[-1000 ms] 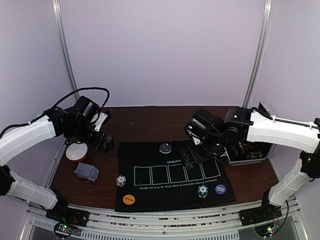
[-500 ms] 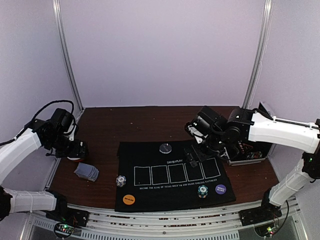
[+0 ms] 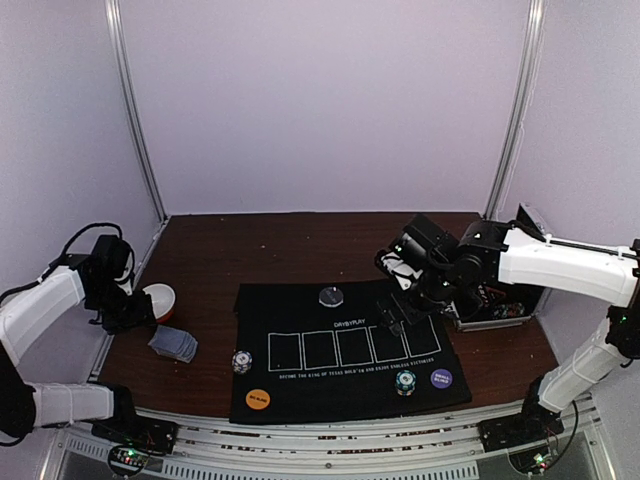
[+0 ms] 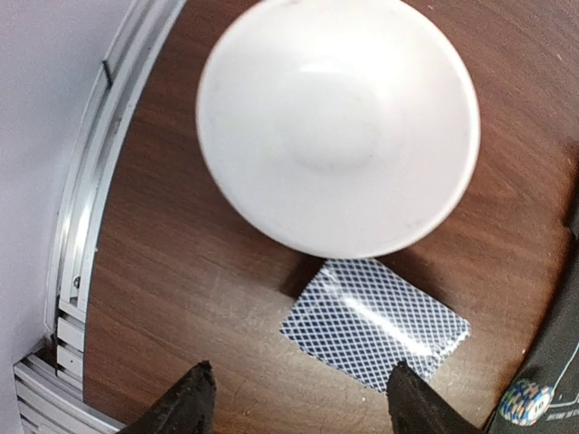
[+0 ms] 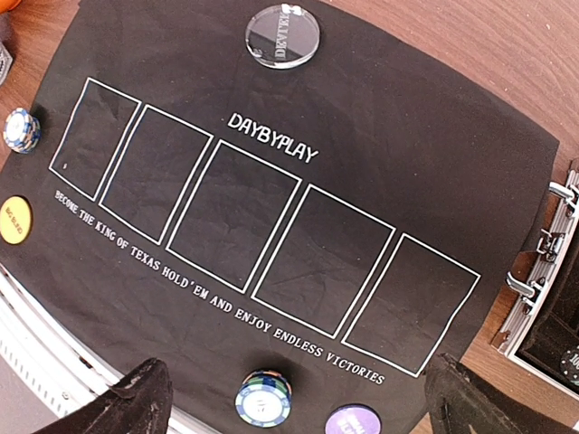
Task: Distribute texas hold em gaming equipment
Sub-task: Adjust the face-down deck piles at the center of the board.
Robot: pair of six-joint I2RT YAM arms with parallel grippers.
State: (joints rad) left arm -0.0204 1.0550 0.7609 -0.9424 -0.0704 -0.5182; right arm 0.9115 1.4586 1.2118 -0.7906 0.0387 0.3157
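white bowl (image 4: 339, 127) sitting upright on the table, only its plain white inside showing. silver case (image 5: 534, 307) lying open at right, mostly cut off, a striped chip (image 5: 570, 362) peeking from its dark tray. left gripper (image 4: 303, 402) hanging over the card deck (image 4: 375, 321) just beside the bowl, jaws apart, gripping nothing. right gripper (image 5: 303, 398) spreading wide above the mat (image 5: 271, 226), holding nothing. purple disc (image 5: 351, 423) getting cropped at the frame edge.
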